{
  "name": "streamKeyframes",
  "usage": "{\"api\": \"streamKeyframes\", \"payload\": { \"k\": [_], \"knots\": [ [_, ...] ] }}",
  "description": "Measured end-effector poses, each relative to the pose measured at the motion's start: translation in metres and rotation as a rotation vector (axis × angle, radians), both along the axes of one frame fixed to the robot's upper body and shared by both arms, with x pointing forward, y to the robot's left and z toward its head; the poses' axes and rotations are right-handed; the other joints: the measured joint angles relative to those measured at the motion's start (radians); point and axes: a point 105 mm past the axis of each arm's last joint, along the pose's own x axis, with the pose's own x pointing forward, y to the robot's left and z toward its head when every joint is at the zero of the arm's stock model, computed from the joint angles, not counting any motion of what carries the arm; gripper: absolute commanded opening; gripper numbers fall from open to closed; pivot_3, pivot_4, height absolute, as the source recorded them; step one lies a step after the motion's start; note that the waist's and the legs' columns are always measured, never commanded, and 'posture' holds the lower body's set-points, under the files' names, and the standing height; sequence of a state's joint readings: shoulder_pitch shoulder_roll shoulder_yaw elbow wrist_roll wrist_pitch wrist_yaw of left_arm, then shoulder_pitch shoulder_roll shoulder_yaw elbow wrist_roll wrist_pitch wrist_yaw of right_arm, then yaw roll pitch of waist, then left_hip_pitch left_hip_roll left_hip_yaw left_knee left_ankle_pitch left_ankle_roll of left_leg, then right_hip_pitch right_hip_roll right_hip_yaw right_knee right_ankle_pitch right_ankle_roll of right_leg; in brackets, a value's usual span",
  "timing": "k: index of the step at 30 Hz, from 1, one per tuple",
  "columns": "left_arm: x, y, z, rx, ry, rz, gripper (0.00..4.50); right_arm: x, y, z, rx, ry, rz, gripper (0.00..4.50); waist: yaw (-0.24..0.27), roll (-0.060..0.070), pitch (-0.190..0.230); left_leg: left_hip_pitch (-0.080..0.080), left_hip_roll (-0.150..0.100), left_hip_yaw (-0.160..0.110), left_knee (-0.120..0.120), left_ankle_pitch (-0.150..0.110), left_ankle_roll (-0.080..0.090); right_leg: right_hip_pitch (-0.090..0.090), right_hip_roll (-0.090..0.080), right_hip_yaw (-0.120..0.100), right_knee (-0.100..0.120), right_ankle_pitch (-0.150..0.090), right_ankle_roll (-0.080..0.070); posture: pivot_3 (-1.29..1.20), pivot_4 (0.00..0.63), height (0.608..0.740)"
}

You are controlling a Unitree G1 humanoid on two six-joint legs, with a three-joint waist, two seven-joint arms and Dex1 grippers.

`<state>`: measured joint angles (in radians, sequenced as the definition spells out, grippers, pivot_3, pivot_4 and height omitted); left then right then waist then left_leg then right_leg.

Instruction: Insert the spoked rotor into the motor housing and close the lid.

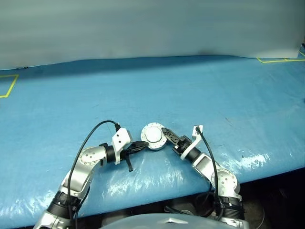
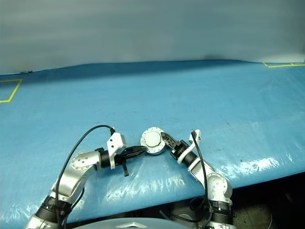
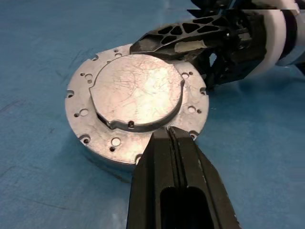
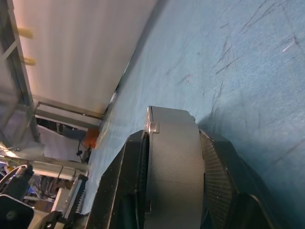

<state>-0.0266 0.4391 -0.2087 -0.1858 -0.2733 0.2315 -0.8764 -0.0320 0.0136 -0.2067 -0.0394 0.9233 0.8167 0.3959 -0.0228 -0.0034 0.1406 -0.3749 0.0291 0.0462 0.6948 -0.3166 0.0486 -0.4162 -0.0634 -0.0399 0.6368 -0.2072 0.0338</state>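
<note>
The round silver-grey metal motor housing [image 1: 153,136] lies on the blue plastic-covered desk [image 1: 200,90], with the round light-grey scratched lid [image 3: 137,91] seated flat on top of it; a flange ring of small holes shows around the lid. The right claw [image 1: 164,134] grips the housing by its edge, one black finger [image 3: 174,39] lying over the top rim and the other under it, as the right wrist view shows the metal side wall pinched between both pads. The left claw [image 3: 170,136] is closed on nothing, its two fingers pressed together with the tip at the near rim of the flange, touching or just short of it. The two claws hem the housing in from opposite sides. The desk's front edge runs close behind both arms. Yellow tape marks [image 1: 8,87] sit far off at the desk's corners. A pale wall [image 1: 143,28] closes the far side.
</note>
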Motion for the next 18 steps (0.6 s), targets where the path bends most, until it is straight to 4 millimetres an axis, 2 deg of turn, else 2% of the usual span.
{"api": "streamKeyframes", "payload": {
  "k": [9,12,15,18],
  "knots": [
    [0.008,0.035,0.016,-0.231,0.093,0.199,0.00,0.007,0.002,0.006,0.147,0.063,-0.048,1.26,-0.001,0.000,0.001,-0.004,0.000,0.001,-0.002,0.000,-0.001,-0.005,0.002,0.000,0.001,0.000,-0.001,0.00,0.150,0.740],
    [0.015,0.051,0.020,-0.356,0.143,0.320,0.60,0.010,0.004,0.012,0.180,0.068,-0.045,1.26,-0.001,0.000,0.004,-0.009,-0.002,0.003,-0.002,0.000,-0.001,-0.012,0.002,0.001,0.003,0.003,0.003,0.00,0.150,0.740],
    [0.019,0.069,0.027,-0.515,0.191,0.438,1.62,0.018,0.010,0.026,0.212,0.037,-0.018,1.26,-0.001,0.001,0.007,-0.010,-0.002,0.003,-0.002,0.001,-0.001,-0.013,0.002,0.001,0.003,0.003,0.004,0.00,0.150,0.740],
    [0.014,0.079,0.022,-0.569,0.245,0.481,2.64,0.027,0.015,0.044,0.246,-0.012,0.008,1.26,-0.001,0.001,0.007,-0.010,-0.003,0.003,-0.003,0.000,-0.001,-0.013,0.002,0.000,0.003,0.003,0.004,0.00,0.150,0.740]
  ]
}}
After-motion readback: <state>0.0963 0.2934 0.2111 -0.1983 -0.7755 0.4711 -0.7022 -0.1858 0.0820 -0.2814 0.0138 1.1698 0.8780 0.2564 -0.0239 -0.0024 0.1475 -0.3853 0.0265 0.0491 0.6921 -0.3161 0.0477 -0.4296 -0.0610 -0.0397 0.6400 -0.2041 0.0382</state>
